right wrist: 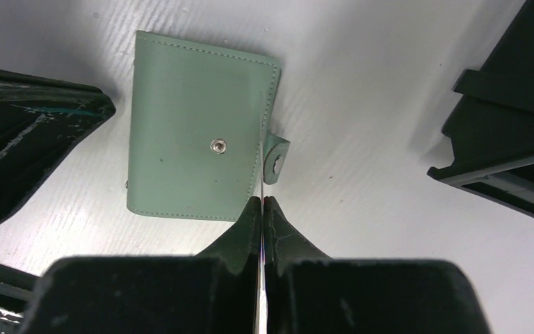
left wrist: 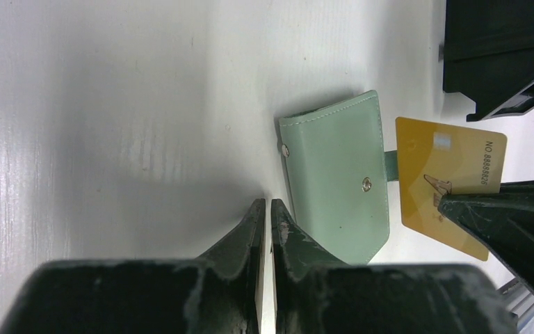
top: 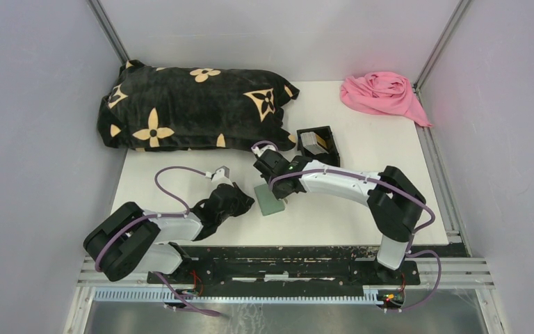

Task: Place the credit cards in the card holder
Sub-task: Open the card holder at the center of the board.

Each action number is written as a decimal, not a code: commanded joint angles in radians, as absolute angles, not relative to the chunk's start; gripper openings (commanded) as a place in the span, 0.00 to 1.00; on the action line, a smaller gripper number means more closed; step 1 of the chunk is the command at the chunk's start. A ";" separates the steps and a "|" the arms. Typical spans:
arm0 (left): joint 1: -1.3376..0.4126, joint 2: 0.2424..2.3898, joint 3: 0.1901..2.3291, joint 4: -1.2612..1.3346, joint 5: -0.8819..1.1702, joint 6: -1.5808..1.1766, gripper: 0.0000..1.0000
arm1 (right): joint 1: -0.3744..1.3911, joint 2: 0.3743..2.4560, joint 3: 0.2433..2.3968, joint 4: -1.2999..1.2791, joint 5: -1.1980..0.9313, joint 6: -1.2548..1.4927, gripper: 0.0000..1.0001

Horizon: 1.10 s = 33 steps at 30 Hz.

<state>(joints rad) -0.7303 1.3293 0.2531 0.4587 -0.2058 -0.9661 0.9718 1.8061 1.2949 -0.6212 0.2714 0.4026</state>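
Yellow credit card (left wrist: 452,167) being held edge-on in the clamped right pincer (right wrist: 261,202), just beside the card holder (right wrist: 195,156); nothing is being seen inside it yet.

The sage-green holder is lying folded on the white table (top: 334,219), snap tab undone, and is probably needing opening first. The left pincer (left wrist: 270,209) is hanging nearly closed, empty, at its other side. More cards are possibly lying in the black box (top: 318,144); pillow (top: 188,108) and pink cloth (top: 382,96) are lying well apart.
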 commanded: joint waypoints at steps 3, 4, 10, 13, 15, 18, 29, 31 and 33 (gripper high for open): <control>-0.727 1.348 0.273 0.462 -0.227 -0.930 0.13 | 0.943 1.747 1.268 -0.577 0.266 0.404 0.01; -0.727 1.349 0.273 0.461 -0.227 -0.931 0.13 | 0.939 1.745 1.263 -0.571 0.259 0.405 0.01; -0.728 1.353 0.273 0.462 -0.224 -0.935 0.12 | 0.892 1.729 1.212 -0.509 0.168 0.434 0.01; -0.727 1.351 0.273 0.463 -0.224 -0.933 0.12 | 0.861 1.718 1.177 -0.470 0.113 0.456 0.01; -0.727 1.353 0.274 0.463 -0.223 -0.930 0.12 | 0.836 1.704 1.151 -0.438 0.069 0.473 0.01; -0.727 1.357 0.277 0.463 -0.223 -0.927 0.12 | 0.800 1.687 1.116 -0.398 0.008 0.497 0.01; -0.727 1.403 0.291 0.487 -0.204 -0.901 0.11 | 0.693 1.667 1.035 -0.293 -0.191 0.561 0.01; -0.727 1.408 0.291 0.488 -0.208 -0.900 0.10 | 0.683 1.661 1.025 -0.282 -0.213 0.568 0.01; -0.726 1.410 0.291 0.488 -0.213 -0.898 0.10 | 0.675 1.655 1.019 -0.276 -0.227 0.572 0.01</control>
<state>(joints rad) -0.7303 1.3907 0.2794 0.5037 -0.2005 -0.9615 0.6888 1.7069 1.0313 -0.3420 -0.1585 0.5442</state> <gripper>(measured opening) 0.105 0.017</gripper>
